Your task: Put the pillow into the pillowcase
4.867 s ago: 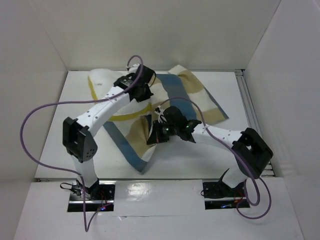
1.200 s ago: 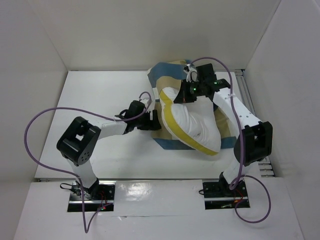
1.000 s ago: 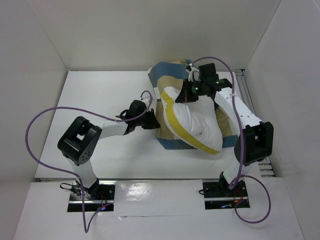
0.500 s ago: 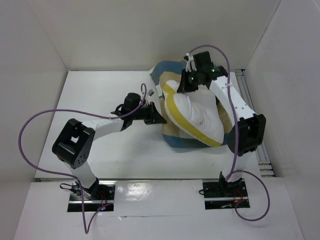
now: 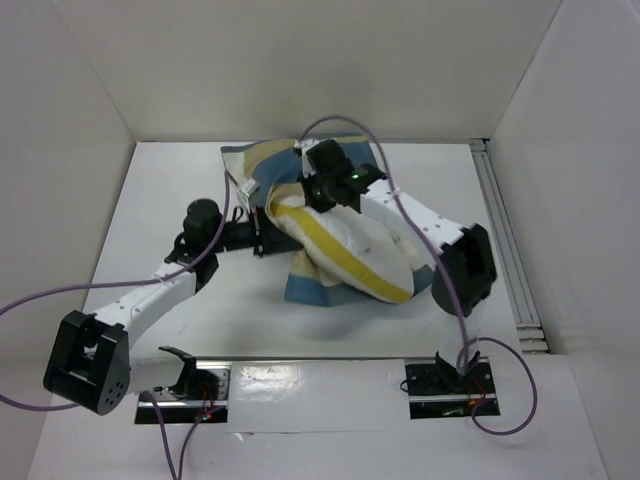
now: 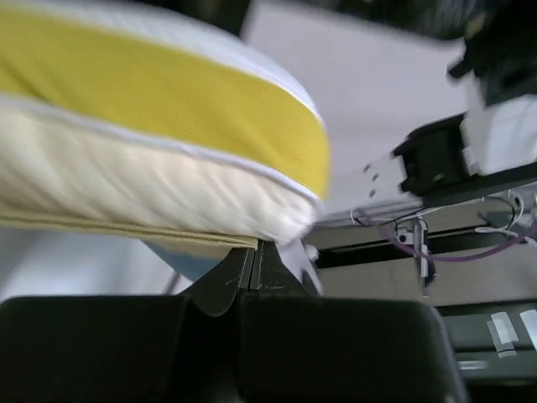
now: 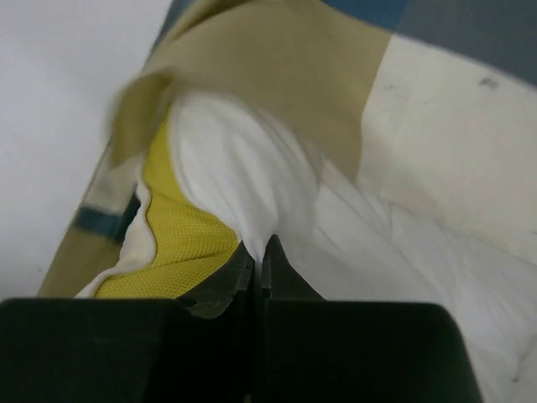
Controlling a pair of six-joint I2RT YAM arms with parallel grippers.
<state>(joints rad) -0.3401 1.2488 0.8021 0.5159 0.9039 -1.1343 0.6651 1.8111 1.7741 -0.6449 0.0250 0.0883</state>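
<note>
The white pillow (image 5: pixel 350 250) with its broad yellow band lies bunched at the table's middle, on and partly inside the checked pillowcase (image 5: pixel 262 162). My left gripper (image 5: pixel 262 222) reaches in from the left and is shut on the pillowcase's tan hem (image 6: pixel 117 228), just under the pillow (image 6: pixel 151 176). The jaws of the left gripper (image 6: pixel 254 250) meet at the hem's end. My right gripper (image 5: pixel 318 192) bends over the far end and is shut on a fold of white pillow cloth (image 7: pixel 377 252). The right gripper (image 7: pixel 262 248) sits beside the yellow band, and the pillowcase (image 7: pixel 277 67) drapes over that end.
White walls enclose the table on three sides. A metal rail (image 5: pixel 500 230) runs along the right edge. Purple cables loop from both arms, one arching over the pillow (image 5: pixel 345 125). Bare white tabletop (image 5: pixel 160 190) lies to the left.
My left gripper closed on the pillowcase hem and pulled left. The right gripper moved left with the pillow. The whole bundle has shifted from the right towards the middle.
</note>
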